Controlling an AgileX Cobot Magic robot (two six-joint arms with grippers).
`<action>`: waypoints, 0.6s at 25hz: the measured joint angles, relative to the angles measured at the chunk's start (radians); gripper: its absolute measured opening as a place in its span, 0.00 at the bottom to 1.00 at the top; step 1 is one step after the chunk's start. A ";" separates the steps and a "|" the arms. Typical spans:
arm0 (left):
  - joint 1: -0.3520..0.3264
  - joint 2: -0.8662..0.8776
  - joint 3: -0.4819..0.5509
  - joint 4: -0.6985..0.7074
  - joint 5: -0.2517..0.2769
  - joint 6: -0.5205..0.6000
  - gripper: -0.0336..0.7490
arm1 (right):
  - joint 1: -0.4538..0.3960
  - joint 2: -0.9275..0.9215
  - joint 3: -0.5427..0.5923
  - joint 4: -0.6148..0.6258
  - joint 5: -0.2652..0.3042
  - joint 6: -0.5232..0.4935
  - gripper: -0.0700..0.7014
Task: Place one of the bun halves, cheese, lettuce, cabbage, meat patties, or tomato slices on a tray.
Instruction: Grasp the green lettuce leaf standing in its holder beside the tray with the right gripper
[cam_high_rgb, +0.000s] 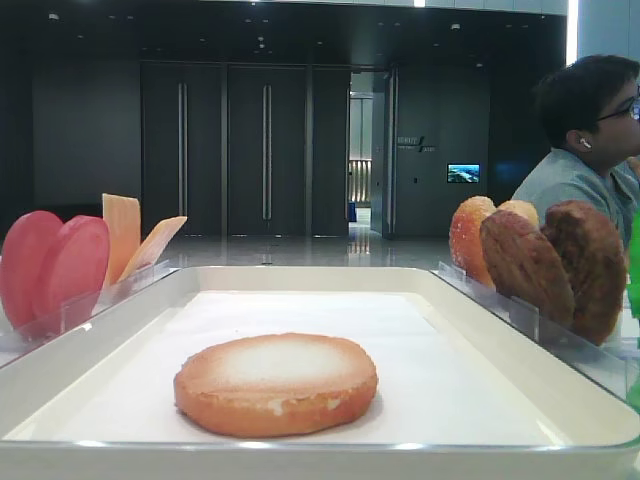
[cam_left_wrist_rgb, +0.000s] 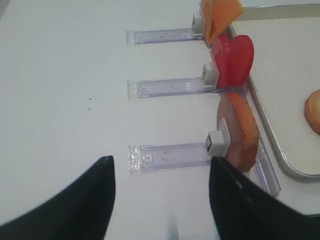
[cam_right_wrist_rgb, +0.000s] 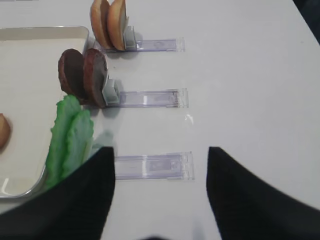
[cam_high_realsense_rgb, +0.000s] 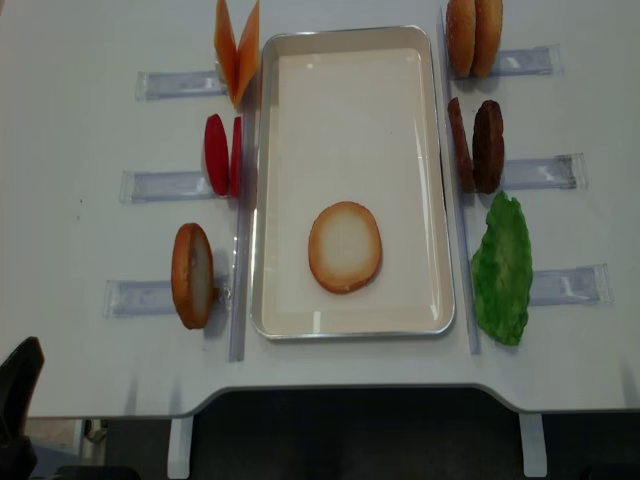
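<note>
exterior high view: a round orange-brown bun half lies flat, pale face up, on the large white rimmed tray; pinkish-red tomato slices and yellow cheese squares stand at left, dark rough meat patties at right.

right wrist view: the right gripper hangs with jaws wide apart and empty above the white table, just beside the upright crinkled green lettuce leaves in their clear holder.

left wrist view: the left gripper is likewise spread and empty, near another standing bun half.

realsense overhead view: the lettuce sits just outside the tray's right rim. judgement: lettuce looks the likely next pick; straddle one leaf's top edge, pinch gently, lift straight up.
</note>
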 joint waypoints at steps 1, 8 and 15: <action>0.000 0.000 0.000 0.000 0.000 -0.002 0.62 | 0.000 0.000 0.000 0.000 0.002 0.006 0.61; 0.000 0.000 0.000 0.000 0.000 -0.014 0.62 | 0.000 0.171 -0.028 0.001 0.039 0.013 0.58; 0.000 0.000 0.000 0.000 0.000 -0.026 0.62 | 0.000 0.332 -0.048 0.025 0.040 0.013 0.58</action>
